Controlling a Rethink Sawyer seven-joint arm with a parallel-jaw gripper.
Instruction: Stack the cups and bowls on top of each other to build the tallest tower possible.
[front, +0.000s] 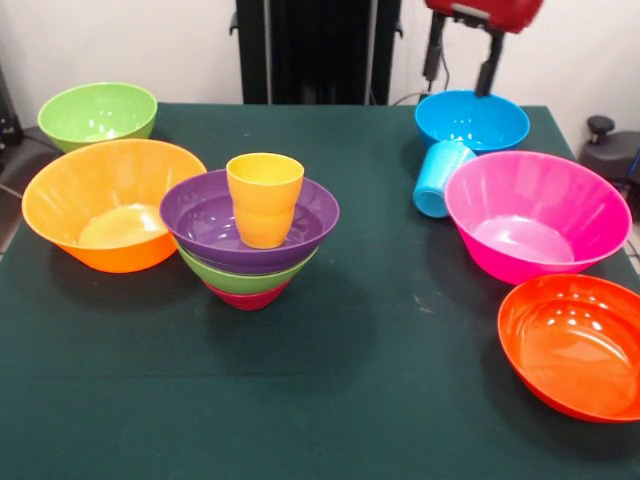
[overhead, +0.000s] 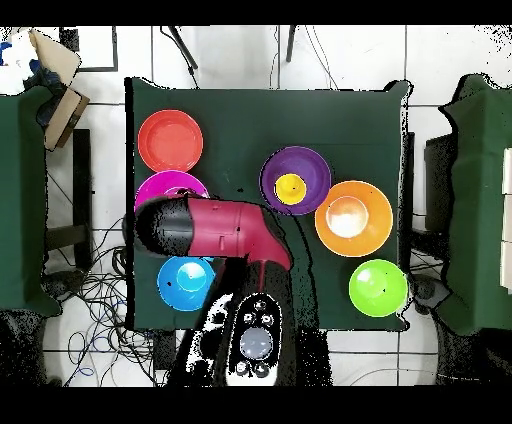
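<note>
Front view: light blue cup (front: 440, 178) on its side.

Front camera low across the table (front: 330, 400), facing the pedestal; overhead camera straight down, sharing the tabletop.

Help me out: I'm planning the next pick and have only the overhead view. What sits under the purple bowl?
Observer: The purple bowl rests in a green bowl, which rests in a small crimson bowl. The yellow-orange cup stands upright in the purple one.
Operator: The arm hides part of my view. Where is the light blue cup?
Observer: The light blue cup lies on its side on the table, between the blue bowl and the pink bowl.
Operator: And the gripper?
Observer: The gripper hangs open and empty above the edge of the pink bowl.
</note>
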